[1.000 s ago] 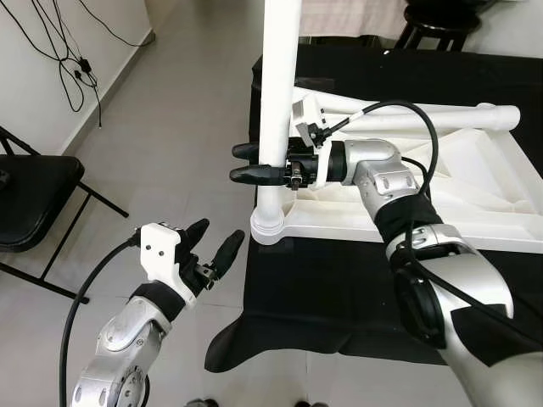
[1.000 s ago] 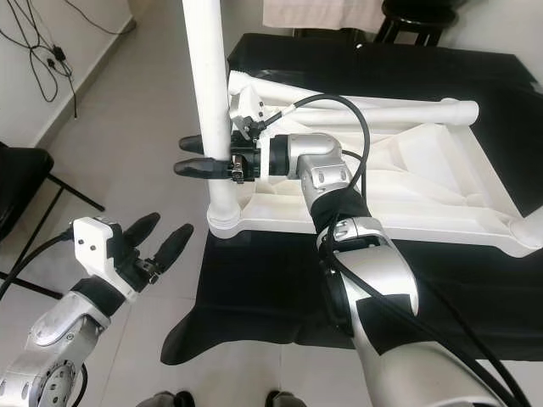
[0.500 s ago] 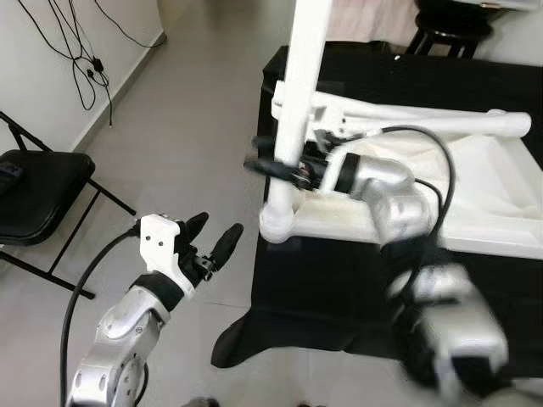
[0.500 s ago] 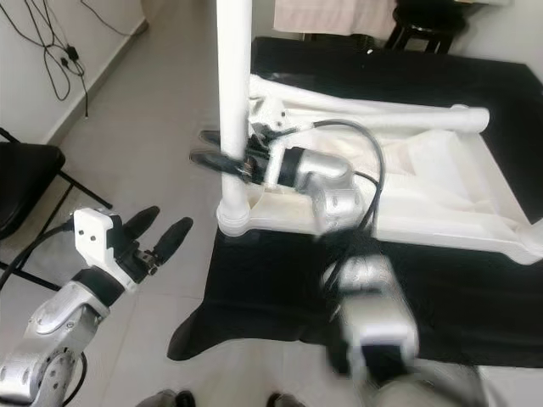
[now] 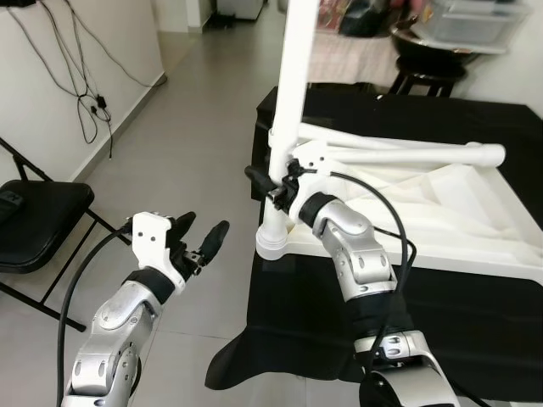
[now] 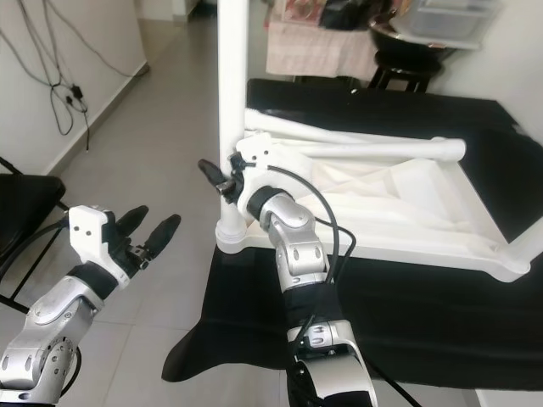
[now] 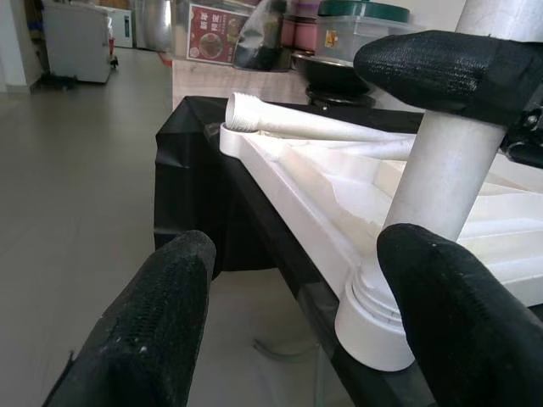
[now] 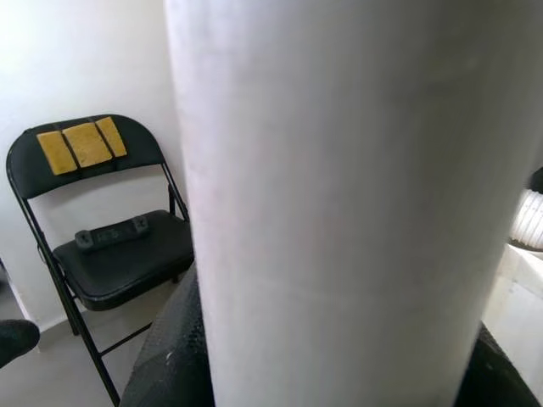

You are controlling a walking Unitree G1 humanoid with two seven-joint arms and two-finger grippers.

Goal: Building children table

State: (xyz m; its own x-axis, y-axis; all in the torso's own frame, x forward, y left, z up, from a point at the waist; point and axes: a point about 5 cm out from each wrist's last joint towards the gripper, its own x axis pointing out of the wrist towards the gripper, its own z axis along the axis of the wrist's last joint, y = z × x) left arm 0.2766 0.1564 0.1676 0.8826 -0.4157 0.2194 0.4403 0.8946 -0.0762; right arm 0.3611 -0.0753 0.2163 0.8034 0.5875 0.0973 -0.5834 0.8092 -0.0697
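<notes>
Here, right tool point(image 5: 265, 188) clamping upright leg point(image 5: 290, 102), left tool point(image 5: 200, 238) spread over bare floor point(image 5: 195, 127)

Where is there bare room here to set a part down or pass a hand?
Bare black cloth runs along the tabletop's near edge. Open floor lies between the folding chair and the cloth. The corner socket is crowded: right gripper clamps the upright leg.

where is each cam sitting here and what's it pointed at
Head stereo pair: looks down at the upturned white table on black cloth; both arms show, left gripper, right gripper.
Left wrist: between its fingers, toward the upright leg.
Right wrist: pressed against the leg; folding chair behind.
All share the leg.
</notes>
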